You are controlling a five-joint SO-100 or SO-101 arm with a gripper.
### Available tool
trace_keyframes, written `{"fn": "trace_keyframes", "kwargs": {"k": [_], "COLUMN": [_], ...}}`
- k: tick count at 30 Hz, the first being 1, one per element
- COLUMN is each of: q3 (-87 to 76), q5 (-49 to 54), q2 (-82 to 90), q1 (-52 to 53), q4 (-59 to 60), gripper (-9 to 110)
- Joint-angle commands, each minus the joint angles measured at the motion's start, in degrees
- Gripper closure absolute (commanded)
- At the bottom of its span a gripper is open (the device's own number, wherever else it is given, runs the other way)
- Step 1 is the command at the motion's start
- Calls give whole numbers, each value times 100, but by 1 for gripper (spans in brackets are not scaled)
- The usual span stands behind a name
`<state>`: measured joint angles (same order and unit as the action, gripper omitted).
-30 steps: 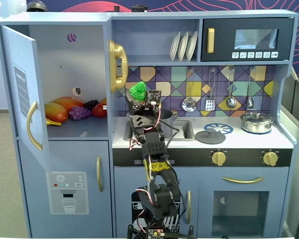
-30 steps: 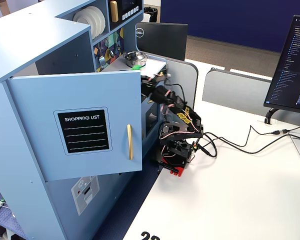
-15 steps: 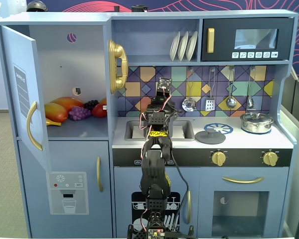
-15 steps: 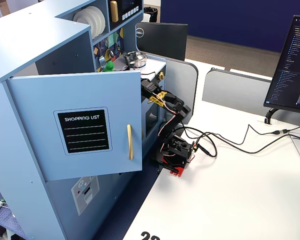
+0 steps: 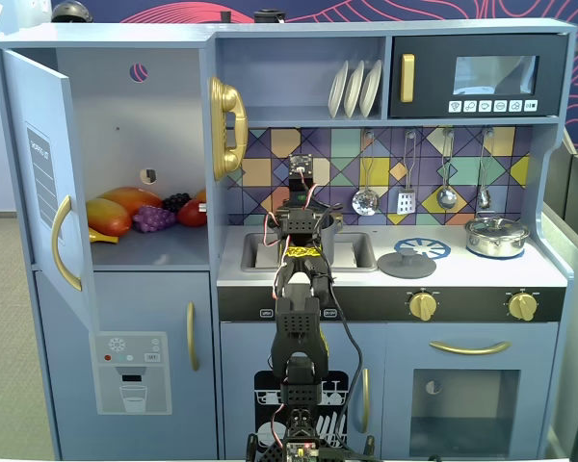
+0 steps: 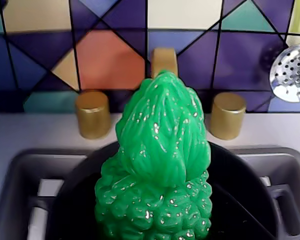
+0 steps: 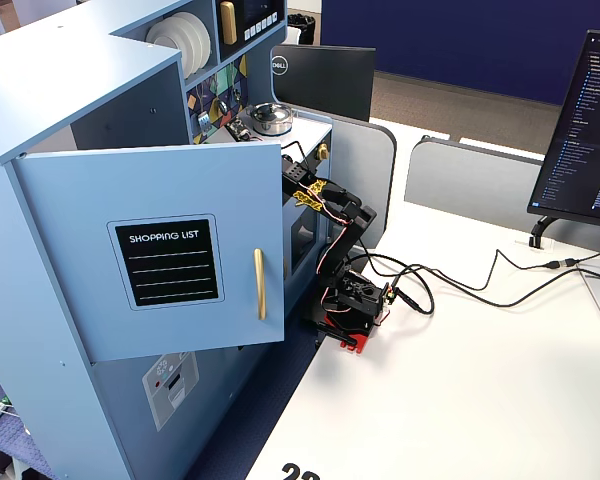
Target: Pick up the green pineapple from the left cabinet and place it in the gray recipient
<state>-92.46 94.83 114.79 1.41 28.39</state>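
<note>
Pineapple: the green pineapple (image 6: pixel 157 172) fills the middle of the wrist view, crown pointing up toward the tiled wall, its bumpy body low in the frame inside a dark round rim.
Pot: the gray pot (image 6: pixel 245 192) sits in the sink (image 6: pixel 15 185); its dark rim curves around both sides of the pineapple in the wrist view.
Hand: the hand (image 5: pixel 305 223) is over the sink in a fixed view, but its fingers are not visible in any view, so whether it grips the pineapple cannot be told.
Arm: the arm (image 5: pixel 299 332) rises from the front edge of the bench and reaches over the counter to the sink; another fixed view shows it bent beside the open door (image 7: pixel 170 250).
Cabinet: the left cabinet (image 5: pixel 125 154) stands open, door swung out to the left in a fixed view.
Cabinet contents: orange and yellow fruit (image 5: pixel 116 212), a purple grape bunch (image 5: pixel 154 218) and a red piece remain on its shelf.
Taps: two gold knobs (image 6: pixel 92 114) and a gold spout (image 6: pixel 164 60) stand behind the sink.
Stove: a shiny lidded pot (image 5: pixel 497 236) sits at the right of the counter, well apart from the sink.
</note>
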Motion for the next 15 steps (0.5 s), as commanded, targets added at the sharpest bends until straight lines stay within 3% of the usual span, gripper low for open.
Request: {"fn": "trace_keyframes", "kwargs": {"k": [1, 6, 11, 15], "q3": [606, 914, 1477, 1556], "q5": [18, -114, 70, 0], "q2": [-26, -53, 105, 914], "q1": [-70, -18, -44, -79], "q4": [88, 88, 510, 1784], "gripper": [81, 67, 69, 74]}}
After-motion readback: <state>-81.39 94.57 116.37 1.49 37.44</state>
